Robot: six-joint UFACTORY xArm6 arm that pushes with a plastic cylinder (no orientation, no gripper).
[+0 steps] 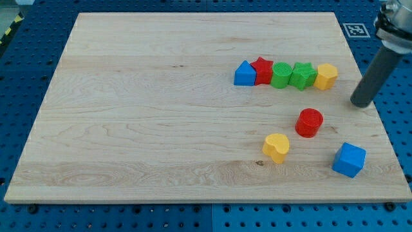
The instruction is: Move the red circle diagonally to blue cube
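My tip (362, 103) rests near the tabletop's (141, 129) right edge in the view; as a plain rod it serves as the end effector, with nothing to clench or release, and it touches no block. The red circle (309, 122) lies just down and to the view's left of my tip, near but apart. The blue cube (349, 160) sits well below my tip toward the view's bottom, diagonally down-right of the red circle. A yellow heart (277, 147) lies farther left and lower. Up-left of my tip runs a touching row: yellow hexagon (326, 76) nearest, then green star (302, 75), green circle (281, 75), red star (262, 70), and blue triangle (244, 74).
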